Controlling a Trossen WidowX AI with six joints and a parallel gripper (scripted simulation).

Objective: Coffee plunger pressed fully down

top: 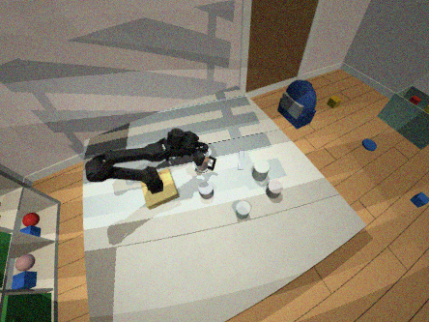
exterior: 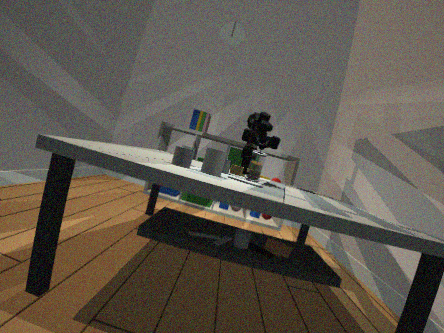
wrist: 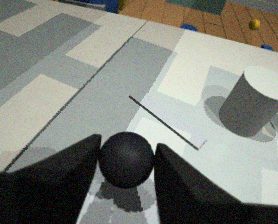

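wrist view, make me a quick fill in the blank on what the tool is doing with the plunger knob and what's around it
1. The tool is shut on the plunger's round, ______ knob.
2. The knob sits ______ the two dark fingers.
3. To the knob's upper right stands a grey ______ on the table.
4. A thin flat ______ lies between the knob and that cylinder.

Missing words: black; between; cylinder; strip
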